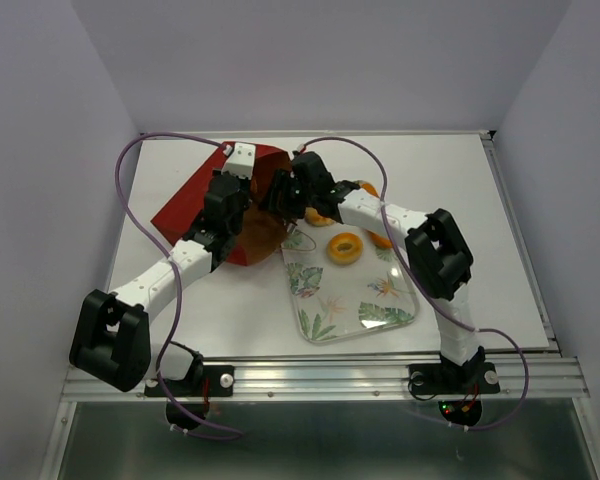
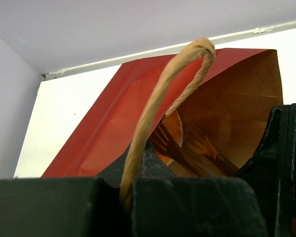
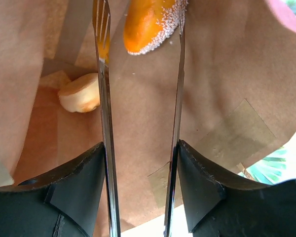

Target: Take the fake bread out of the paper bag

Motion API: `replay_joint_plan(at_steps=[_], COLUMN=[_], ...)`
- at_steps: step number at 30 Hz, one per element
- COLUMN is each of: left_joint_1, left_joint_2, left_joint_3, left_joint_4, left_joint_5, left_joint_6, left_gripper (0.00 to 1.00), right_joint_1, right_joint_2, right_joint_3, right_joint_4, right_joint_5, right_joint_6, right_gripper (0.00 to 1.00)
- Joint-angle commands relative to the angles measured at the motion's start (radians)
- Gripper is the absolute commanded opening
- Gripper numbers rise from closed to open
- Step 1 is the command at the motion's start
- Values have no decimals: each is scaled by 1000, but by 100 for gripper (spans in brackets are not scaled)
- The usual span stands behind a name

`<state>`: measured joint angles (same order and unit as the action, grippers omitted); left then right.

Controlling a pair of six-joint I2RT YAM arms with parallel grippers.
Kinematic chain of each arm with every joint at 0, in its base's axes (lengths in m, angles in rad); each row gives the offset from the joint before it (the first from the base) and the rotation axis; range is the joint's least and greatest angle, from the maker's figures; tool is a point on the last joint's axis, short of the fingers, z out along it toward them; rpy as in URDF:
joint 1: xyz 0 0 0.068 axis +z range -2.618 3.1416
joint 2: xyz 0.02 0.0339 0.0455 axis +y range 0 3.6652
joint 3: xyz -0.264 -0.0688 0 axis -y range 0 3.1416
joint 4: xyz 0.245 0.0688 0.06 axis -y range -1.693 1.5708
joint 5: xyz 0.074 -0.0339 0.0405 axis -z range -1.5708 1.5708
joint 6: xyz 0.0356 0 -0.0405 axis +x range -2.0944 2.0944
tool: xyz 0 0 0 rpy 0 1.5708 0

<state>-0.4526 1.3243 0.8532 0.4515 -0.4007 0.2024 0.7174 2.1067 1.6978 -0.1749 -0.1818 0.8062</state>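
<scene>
The dark red paper bag [image 1: 190, 205] lies on its side on the far left part of the white table [image 1: 480, 200]. Its mouth faces right, toward the leaf-patterned tray [image 1: 365, 312], which sits just near and right of it.

The left gripper [image 2: 126, 197] is clamped tight on the bag's twine handle [image 2: 158, 103]. The cord rises from between the closed black fingers and loops up in front of the bag's open mouth, where the brown kraft lining shows.

The right gripper [image 3: 142, 19] reaches into the bag from the right, its thin fingers [image 3: 104, 148] parallel and a narrow way apart. A sugared orange pastry [image 3: 150, 24] sits between the tips, against the right finger. A strip of kraft paper shows between it and the left finger, so the jaws are not closed on it. Further in and to the left, a pale bun [image 3: 80, 94] rests on the bag's lining.

In the top view, a ring-shaped orange pastry [image 1: 343, 247] lies near the middle of the tray. Another orange pastry [image 1: 382, 239] sits at the tray's far right corner, partly hidden by the right arm [image 1: 435, 255]. The left arm [image 1: 165, 275] stretches from the near left up to the bag's mouth.
</scene>
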Motion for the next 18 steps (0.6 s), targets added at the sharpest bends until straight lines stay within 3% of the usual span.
replay_joint_plan(at_steps=[1,18], left_joint_1=[-9,-14], left_joint_2=[-42,-40], left_joint_3=[3,-13], left_joint_4=[53,67], left_joint_5=[-24,0], left_joint_6=[-14,-21], left_gripper=[0,0], right_joint_1=[10,37], right_joint_2=[22,141], right_joint_3=[54,194], right_joint_4=[-44,-46], right_joint_5=[53,-5], right_joint_6=[44,10], right_gripper=[63,64])
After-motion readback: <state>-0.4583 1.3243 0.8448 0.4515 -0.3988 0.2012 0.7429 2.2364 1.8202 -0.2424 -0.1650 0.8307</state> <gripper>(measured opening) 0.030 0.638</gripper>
